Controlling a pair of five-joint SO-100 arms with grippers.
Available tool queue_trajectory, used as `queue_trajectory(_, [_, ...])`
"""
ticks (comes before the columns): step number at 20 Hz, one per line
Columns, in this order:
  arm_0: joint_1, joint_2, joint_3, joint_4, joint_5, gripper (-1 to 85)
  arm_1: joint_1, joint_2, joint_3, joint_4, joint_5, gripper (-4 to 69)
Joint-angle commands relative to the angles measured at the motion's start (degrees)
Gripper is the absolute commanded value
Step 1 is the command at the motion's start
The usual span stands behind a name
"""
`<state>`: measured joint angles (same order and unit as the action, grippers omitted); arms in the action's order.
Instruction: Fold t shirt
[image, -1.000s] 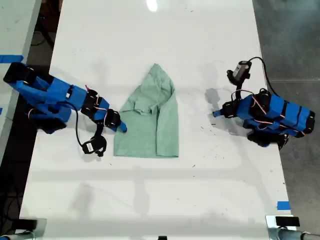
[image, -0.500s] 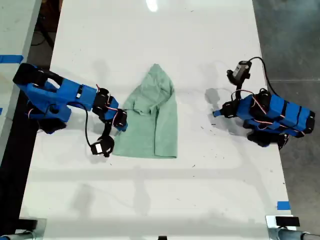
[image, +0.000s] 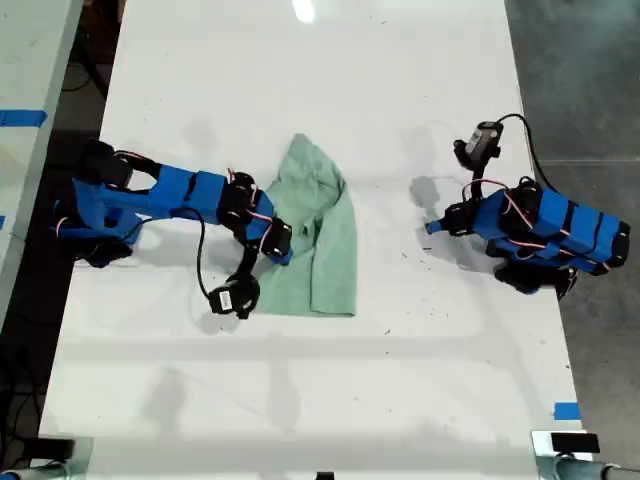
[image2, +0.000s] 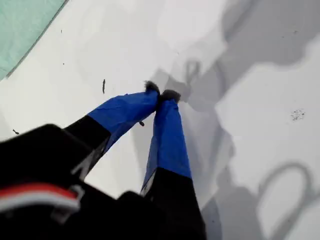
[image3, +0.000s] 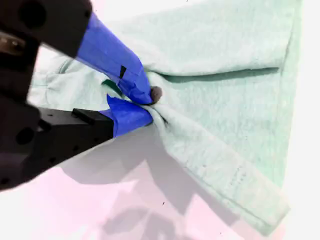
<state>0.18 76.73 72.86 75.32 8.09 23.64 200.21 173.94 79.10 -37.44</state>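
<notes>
The pale mint-green t shirt (image: 325, 235) lies partly folded near the middle of the white table (image: 300, 390). My second gripper (image: 283, 253) reaches in from the exterior view's left and is shut on a bunched fold of the t shirt (image3: 225, 100); its blue fingertips (image3: 142, 85) pinch the cloth, which is lifted off the table there. My first gripper (image: 432, 228) rests at the exterior view's right, apart from the garment. In its wrist view it is shut (image2: 161, 94) with nothing in it, hovering over bare table, with only a corner of the t shirt (image2: 22, 22) showing.
A blue tape mark (image: 566, 410) sits near the table's edge at the exterior view's lower right. Another blue tape strip (image: 22, 117) lies on a side surface at that view's left. Grey floor (image: 580, 70) borders the table on the exterior view's right.
My second gripper has moved toward the exterior view's right, dragging the shirt's edge over the rest of the garment, so the shirt looks narrower. The first arm has not moved.
</notes>
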Motion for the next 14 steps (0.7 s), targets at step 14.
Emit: queue_trajectory(14, [-6.4, -14.9, -6.1, -14.6, 9.8, 24.2, -1.0, 0.9, 1.3, -2.4, -1.0, 1.7])
